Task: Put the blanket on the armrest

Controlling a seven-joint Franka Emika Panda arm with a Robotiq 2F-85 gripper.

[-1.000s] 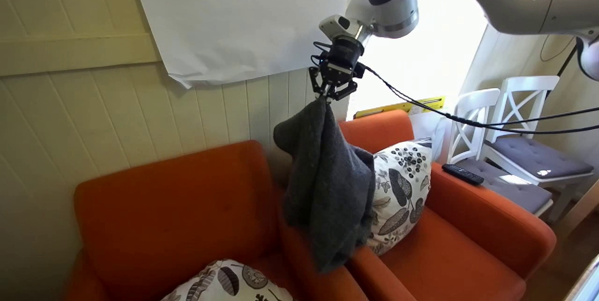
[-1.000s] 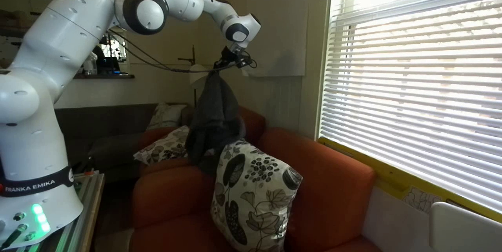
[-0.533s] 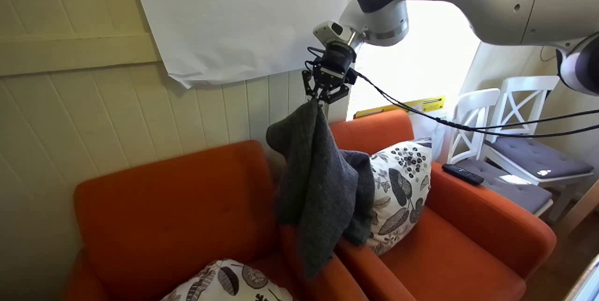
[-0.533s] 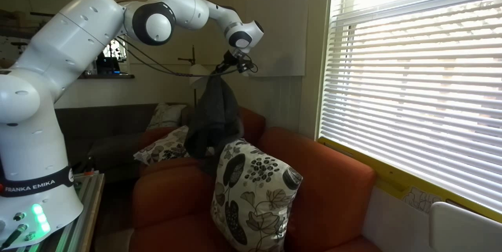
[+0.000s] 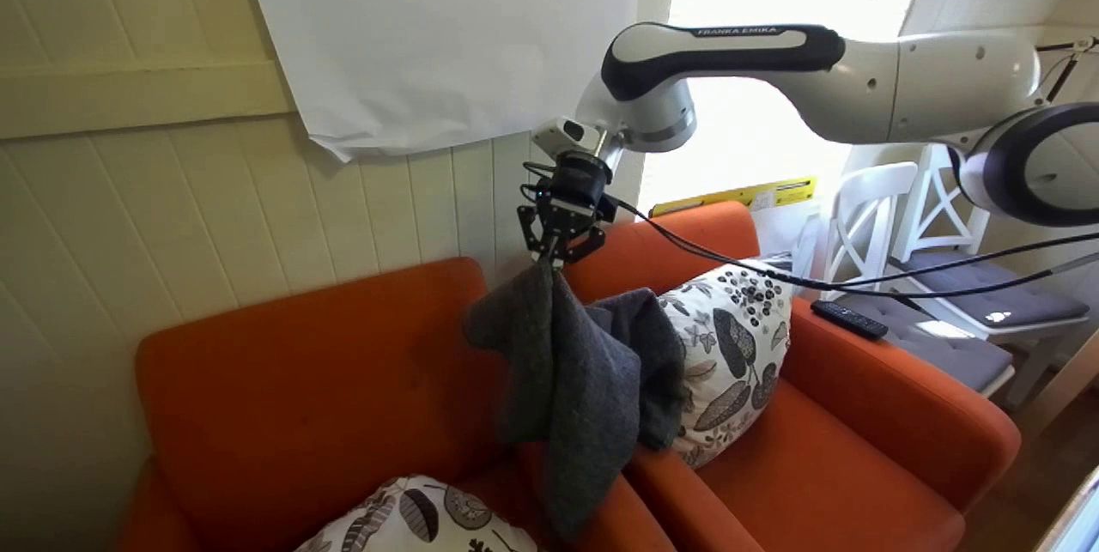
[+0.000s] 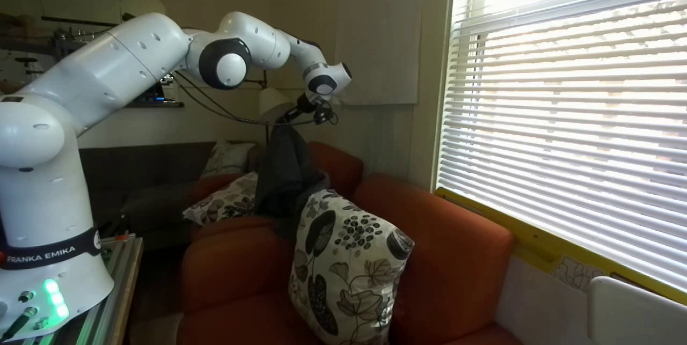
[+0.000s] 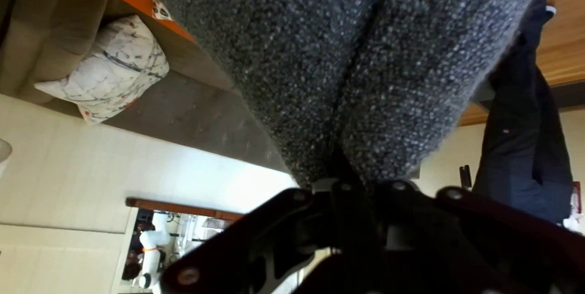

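Since the earlier frames, the arm [image 5: 936, 93] and the blanket [image 5: 592, 380] have come lower; in an exterior view both have also shifted towards an orange armchair [image 5: 318, 372]. The grey blanket hangs in folds from the fingers [image 5: 586, 244], which are drawn together on its gathered top. Its lower part hangs at two armrests [image 5: 691, 496] standing side by side; from where I stand, contact with them cannot be told. To one side, a fold overlaps the outline of a patterned cushion [image 5: 734, 346], propped in the adjoining armchair [image 5: 837, 462]. That chair's outer armrest [image 5: 932, 385] bears a remote control [image 5: 848, 319] near its back end. In an exterior view the fingers show above the line of both armchairs, with open air between them and the window blind [image 6: 563, 119]. The blanket's bottom edge is dark and hard to make out, partly out of sight behind the patterned cushion. A second cushion [image 5: 416, 518] is cut off below. In the wrist view, a person in dark trousers [image 7: 521, 157] shows only in part.
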